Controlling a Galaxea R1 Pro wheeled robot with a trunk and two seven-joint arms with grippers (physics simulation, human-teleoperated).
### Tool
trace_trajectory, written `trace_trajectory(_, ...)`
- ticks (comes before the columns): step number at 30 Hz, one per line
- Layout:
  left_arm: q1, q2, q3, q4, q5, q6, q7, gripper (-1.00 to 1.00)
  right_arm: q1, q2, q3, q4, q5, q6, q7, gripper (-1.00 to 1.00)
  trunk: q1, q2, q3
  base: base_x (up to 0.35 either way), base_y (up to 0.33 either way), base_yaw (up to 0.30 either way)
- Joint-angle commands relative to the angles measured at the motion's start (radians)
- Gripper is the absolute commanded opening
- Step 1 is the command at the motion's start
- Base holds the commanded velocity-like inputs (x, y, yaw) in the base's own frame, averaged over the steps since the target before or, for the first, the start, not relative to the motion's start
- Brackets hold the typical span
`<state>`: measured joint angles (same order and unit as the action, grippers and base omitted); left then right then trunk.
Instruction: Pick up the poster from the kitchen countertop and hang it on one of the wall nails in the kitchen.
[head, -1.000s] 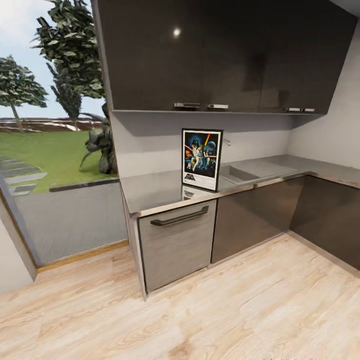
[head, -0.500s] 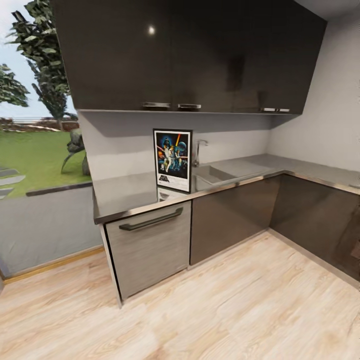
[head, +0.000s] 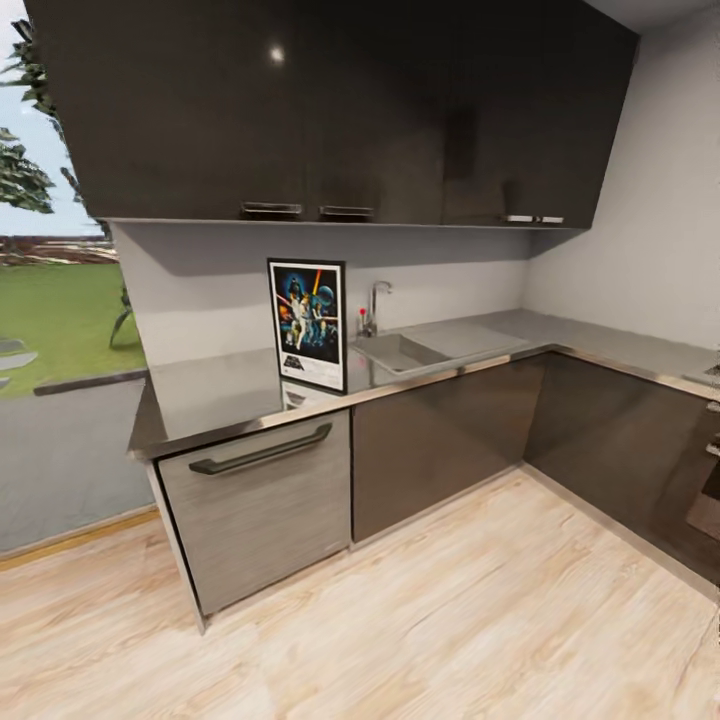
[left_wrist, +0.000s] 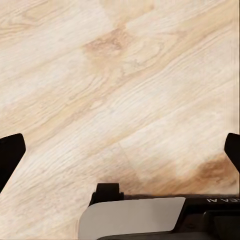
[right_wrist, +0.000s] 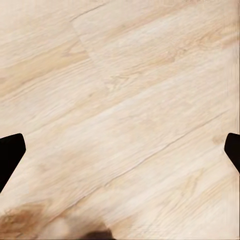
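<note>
Framed poster (head: 308, 324) upright on grey kitchen countertop (head: 215, 385)

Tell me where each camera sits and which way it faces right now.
Head view: on the robot's head, facing the grey kitchen countertop where the black-framed Star Wars poster stands upright beside the sink basin; none of the robot's body appears.
Left wrist view: near the left gripper, pointing down at pale wooden floor; dark fingertips at the picture's edges.
Right wrist view: near the right gripper, likewise facing floor.
Both wrist views share that floor.
</note>
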<state>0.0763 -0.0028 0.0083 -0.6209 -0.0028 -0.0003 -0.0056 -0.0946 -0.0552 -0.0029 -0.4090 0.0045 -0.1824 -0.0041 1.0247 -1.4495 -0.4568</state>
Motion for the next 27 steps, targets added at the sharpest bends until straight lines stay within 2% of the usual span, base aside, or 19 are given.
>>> trace_trajectory(1,0.0,0.0,0.001,-0.002,0.0,0.0,-0.001,1.0,-0.001,0.0,-0.001,0.001,0.0,-0.003,0.0,1.0,0.0,0.0,-0.001,0.164,-0.33,0.0)
trace_trajectory(21,0.0,0.0,0.0,-0.001,-0.002,0.0,-0.001,1.0,-0.001,0.0,-0.002,0.001,-0.001,-0.003,0.0,1.0,0.0,0.0,-0.001,0.165,-0.33,0.0)
trace_trajectory(27,0.0,-0.001,-0.006,0.035,-0.002,0.0,-0.001,1.0,-0.001,0.0,-0.002,0.001,-0.001,-0.003,0.0,1.0,0.0,0.0,-0.001,0.133,-0.33,0.0)
